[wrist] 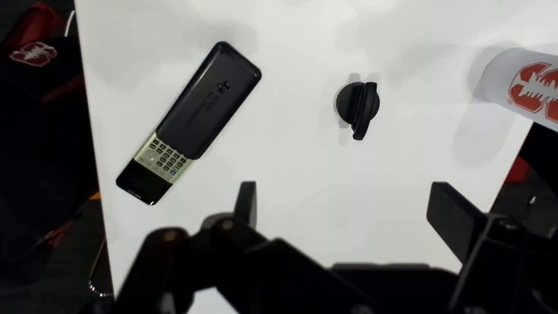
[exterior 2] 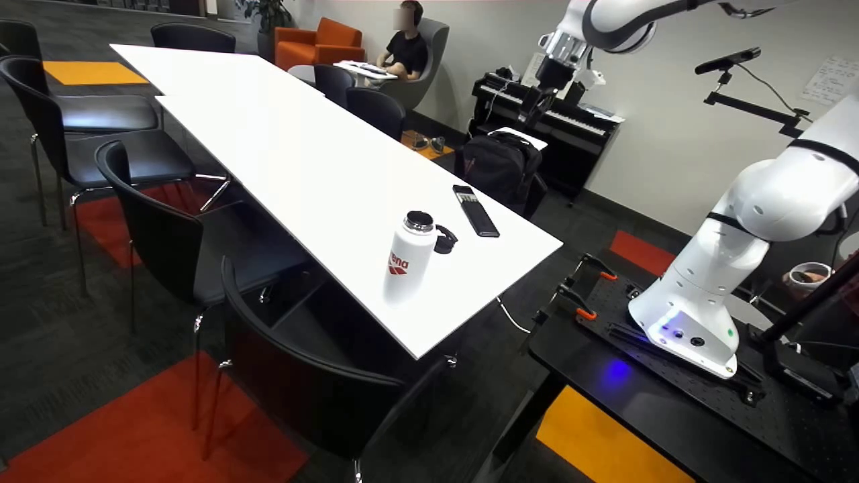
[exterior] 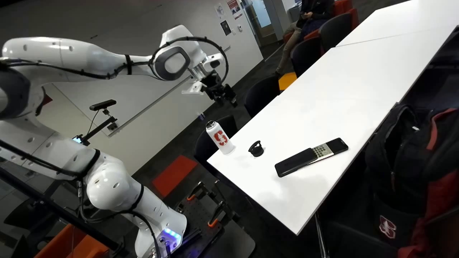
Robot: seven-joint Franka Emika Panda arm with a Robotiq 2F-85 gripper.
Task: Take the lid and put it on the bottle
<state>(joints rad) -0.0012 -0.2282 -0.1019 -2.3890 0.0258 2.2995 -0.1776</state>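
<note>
Lying at left in the wrist view, a calculator (wrist: 186,125) is seen; next, the gripper (wrist: 347,205) is held, jaws parted, above the table (wrist: 301,161); the lid (wrist: 358,107) is placed there, apart from the upright bottle (wrist: 525,85) at right.

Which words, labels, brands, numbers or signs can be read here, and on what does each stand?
"ena", red, above a red emblem, its start hidden round the curve: bottle.
"S", red with a white tree: bottle and backpack.
"TEXAS INSTRUMENTS", faint, my best reading only: calculator cover.
Too small or blurred to read: calculator keypad, wall posters, wall sheet.
Nothing legible: lid.
</note>
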